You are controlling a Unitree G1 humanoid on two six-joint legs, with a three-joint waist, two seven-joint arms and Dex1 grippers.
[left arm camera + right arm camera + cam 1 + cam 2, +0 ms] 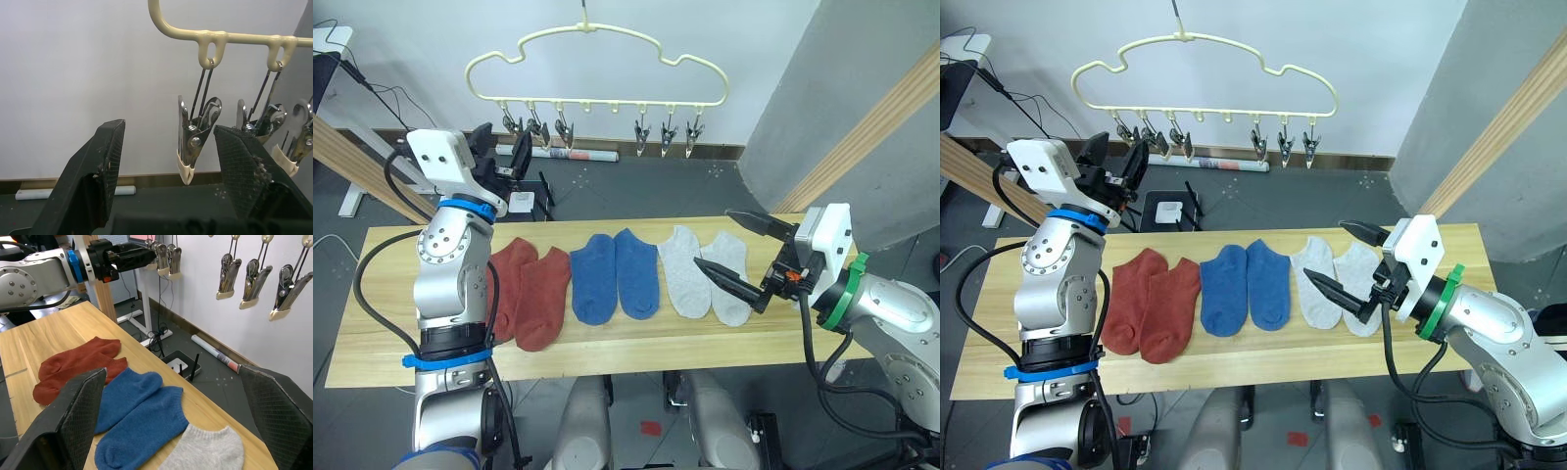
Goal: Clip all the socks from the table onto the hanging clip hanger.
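Two head cameras look forward and down over the table (607,362) and the clip hanger (597,69) behind it — sharing that scene — while the left wrist camera sits close under the hanger's clips and the right wrist camera looks across the tabletop.

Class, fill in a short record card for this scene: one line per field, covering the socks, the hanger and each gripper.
Red socks: two, flat on the table, robot's left end of the row
Blue socks: two, middle
Grey socks: two, robot's right end
Clip hanger: hanging behind the table, six clips, all without socks
Left gripper: open, raised near the hanger's clips
Right gripper: open, over the grey socks
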